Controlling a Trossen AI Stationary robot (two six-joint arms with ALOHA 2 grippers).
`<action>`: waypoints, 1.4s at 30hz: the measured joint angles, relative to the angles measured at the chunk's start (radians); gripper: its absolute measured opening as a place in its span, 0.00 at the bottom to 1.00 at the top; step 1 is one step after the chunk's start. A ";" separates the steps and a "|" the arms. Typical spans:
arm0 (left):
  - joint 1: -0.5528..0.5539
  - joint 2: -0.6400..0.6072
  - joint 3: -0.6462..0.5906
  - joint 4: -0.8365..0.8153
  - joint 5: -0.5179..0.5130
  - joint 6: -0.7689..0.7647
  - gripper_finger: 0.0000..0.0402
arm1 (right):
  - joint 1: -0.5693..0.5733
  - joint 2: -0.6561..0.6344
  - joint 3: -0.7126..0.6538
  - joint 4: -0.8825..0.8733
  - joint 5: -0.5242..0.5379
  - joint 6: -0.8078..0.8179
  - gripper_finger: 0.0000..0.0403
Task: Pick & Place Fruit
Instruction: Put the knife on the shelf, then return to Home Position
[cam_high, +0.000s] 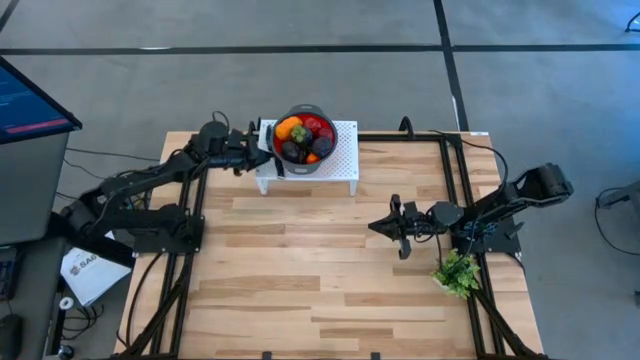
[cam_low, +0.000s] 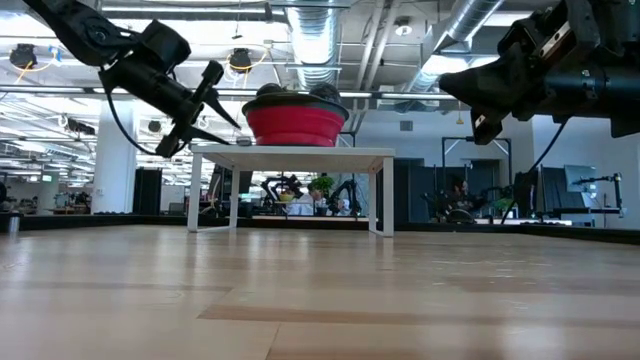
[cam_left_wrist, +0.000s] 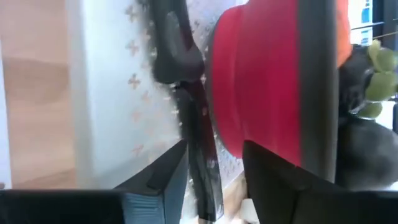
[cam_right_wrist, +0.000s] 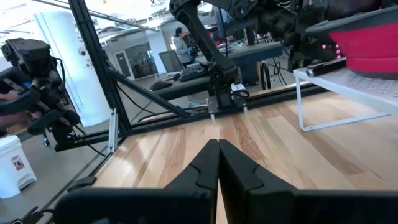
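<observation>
High view, item list: small rounded fruit pieces (cam_high: 304, 138), orange, red and dark purple, heaped in a red bowl with dark rim (cam_high: 287, 163) that stands on a white perforated raised stand (cam_high: 345, 160) at the far edge of the pale wooden table (cam_high: 300, 270).

Handling, judged: pieces look light, smooth-skinned and apt to roll; probably firm but easily bruised. Best taken across the widest part of one topmost piece, from above, with light pressure.

Left gripper (cam_high: 266, 157): at the bowl's left side over the stand, fingers (cam_left_wrist: 158, 177) parted, holding nothing; a slim black knife (cam_left_wrist: 186, 99) lies on the stand between them, just beside the bowl wall.

Right gripper (cam_high: 385, 226): waiting mid-table, well apart from the bowl, fingers pressed together, empty.

Edges and room: bowl sits near the stand's left edge; rim and knife crowd a side approach. Table before the stand is bare; a green leafy sprig (cam_high: 458, 272) lies near the right frame.
</observation>
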 joint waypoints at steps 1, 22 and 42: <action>0.000 0.000 0.000 0.009 -0.001 0.000 0.37 | 0.000 0.000 0.000 0.000 0.000 0.000 0.00; -0.017 -0.372 -0.021 0.083 0.208 0.554 0.35 | -0.044 -0.130 -0.041 0.030 -0.015 0.046 0.00; -0.015 -0.465 -0.024 0.085 0.203 0.613 0.32 | -0.232 -0.877 -0.080 -0.906 -0.182 0.127 0.00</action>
